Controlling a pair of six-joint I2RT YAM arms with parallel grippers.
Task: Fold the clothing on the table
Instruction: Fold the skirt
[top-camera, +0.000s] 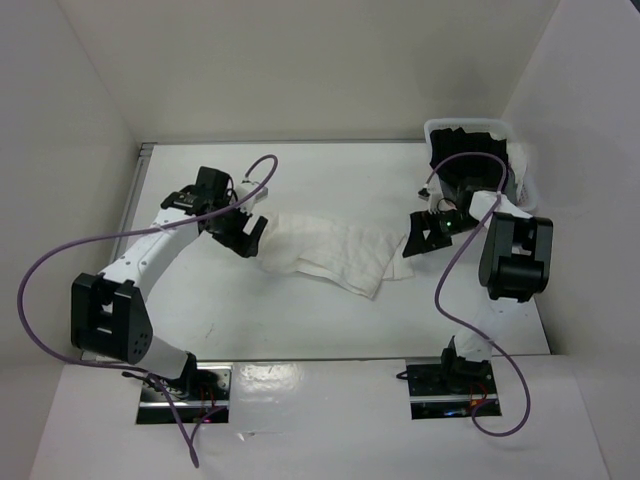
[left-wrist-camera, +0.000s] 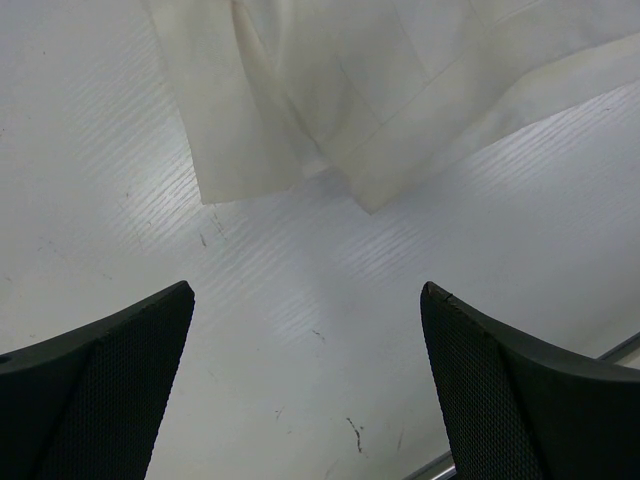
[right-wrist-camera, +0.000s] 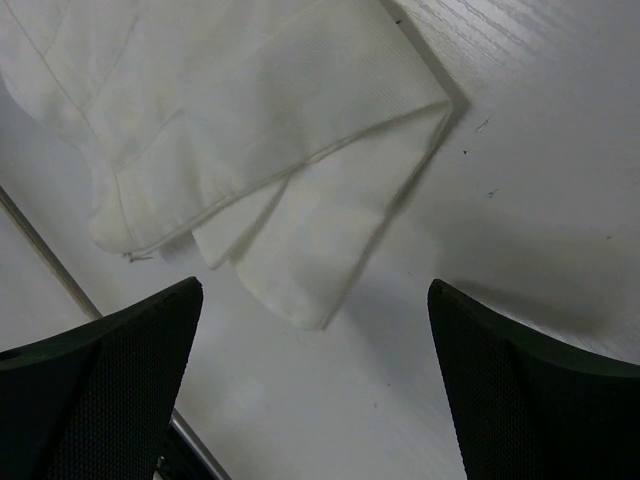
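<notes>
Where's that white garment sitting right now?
In the top view the clothing lies near the middle of the table, between the left gripper and the right gripper, both open.

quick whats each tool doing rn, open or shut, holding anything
left tool: open, holding nothing, the clothing lies just ahead of it
right tool: open, holding nothing, a corner of the clothing lies just ahead of it

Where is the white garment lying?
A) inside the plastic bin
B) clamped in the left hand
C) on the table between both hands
C: the white garment lies on the table, with the open left hand and right hand at its two ends, neither gripping it.
</notes>
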